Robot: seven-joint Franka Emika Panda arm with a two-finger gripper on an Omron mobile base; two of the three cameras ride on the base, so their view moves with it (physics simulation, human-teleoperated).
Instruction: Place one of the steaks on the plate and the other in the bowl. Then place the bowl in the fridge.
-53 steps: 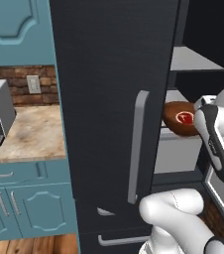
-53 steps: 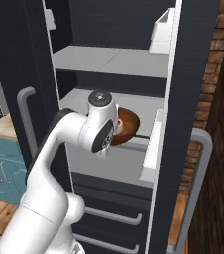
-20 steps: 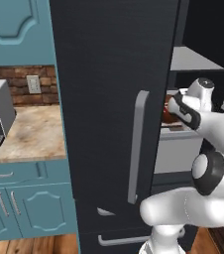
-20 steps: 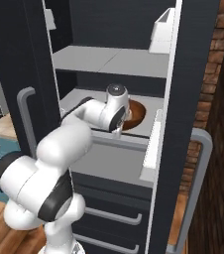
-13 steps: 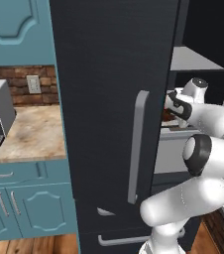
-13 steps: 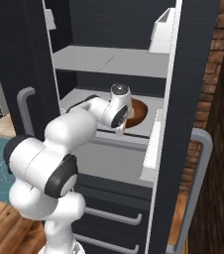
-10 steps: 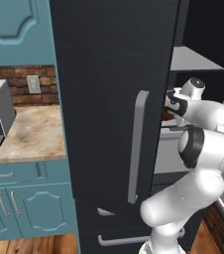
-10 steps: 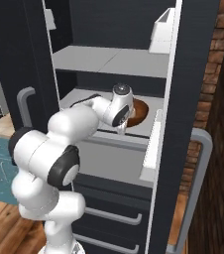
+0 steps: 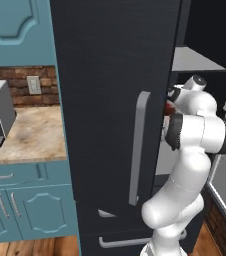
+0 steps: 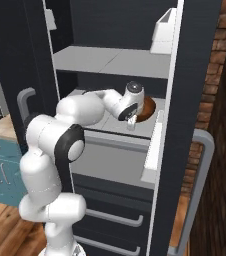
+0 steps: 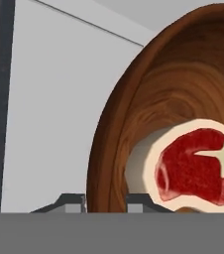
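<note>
The fridge [image 10: 185, 100] is tall and black, its door swung open, with grey shelves inside and grey bar handles. The bowl [image 11: 148, 119], round, deep, brown grained wood, is held in the gripper over the middle shelf, at about two o'clock from the fridge's centre in the right base view. Inside it lies the steak [image 11: 198, 166], deep red with a white fat rim, at five o'clock in the hand view.

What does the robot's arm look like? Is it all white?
Mostly. The arm is made of smooth, rounded glossy white segments with dark grey bands at the joints, like fat sausages linked together. Its gripper has two small fingers with flat tips. No cables or markings show.
</note>
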